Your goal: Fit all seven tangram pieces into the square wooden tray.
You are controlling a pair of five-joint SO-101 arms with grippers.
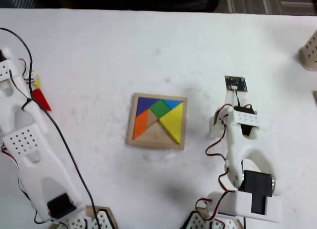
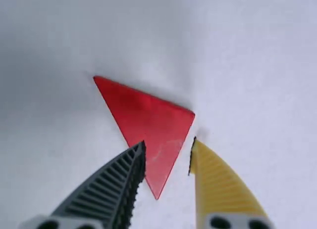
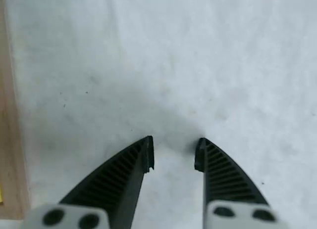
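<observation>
1. My left pincer (image 2: 166, 152) is part open. Its grey finger (image 2: 114, 184) and yellow finger (image 2: 218, 189) straddle the narrow tip of the red triangle (image 2: 148, 122). The grey tip sits over one edge of the triangle, and the yellow tip is just beside the other edge. I cannot tell whether either finger actually presses on it.
2. The red triangle lies flat on the white table (image 1: 99, 51). It is by the left edge, well apart from the tray (image 1: 132, 138), with nothing gripping it.
3. My right pincer (image 3: 173, 155) is open by a modest gap with nothing between its two dark fingers. It hangs over bare table, just to the right of the tray's wooden rim.
4. The tray sits near the middle of the table, between the two arms, turned slightly off square.
5. I count five coloured pieces in the tray:
   - a blue piece (image 1: 143, 105) in the far left corner
   - a green piece (image 1: 159, 109) at the far middle
   - a light blue piece (image 1: 174, 103) in the far right corner
   - a yellow piece (image 1: 173, 123) along the right side
   - an orange piece (image 1: 140, 124) on the left side
6. The near middle of the tray is wood-coloured. I cannot tell whether that is the tray's floor or a plain piece.
</observation>
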